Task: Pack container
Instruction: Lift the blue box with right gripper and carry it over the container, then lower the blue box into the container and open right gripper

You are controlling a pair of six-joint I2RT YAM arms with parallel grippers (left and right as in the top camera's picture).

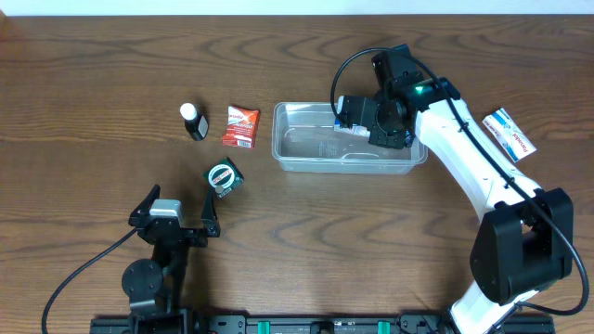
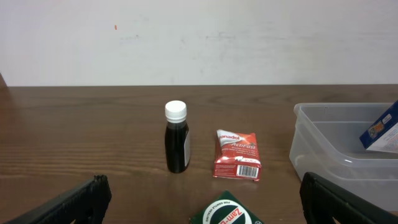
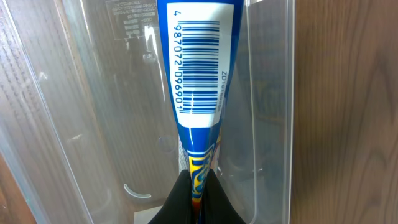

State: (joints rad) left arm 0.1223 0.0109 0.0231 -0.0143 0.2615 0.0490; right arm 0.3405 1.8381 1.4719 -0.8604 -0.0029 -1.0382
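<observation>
Your right tool (image 3: 198,182) is clamped on a blue-and-white tube (image 3: 198,68), held inside the clear container (image 1: 311,144), right of centre near the tabletop's far edge. You're placing; next, release and lift clear. Your left tool (image 1: 176,206) gapes empty.

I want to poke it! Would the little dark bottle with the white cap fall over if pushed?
Probably, if pushed near the cap: the bottle stands upright, tall and narrow. Once down, its round body would likely roll on the table. It looks stiff, so squeezing shouldn't squash it.
</observation>
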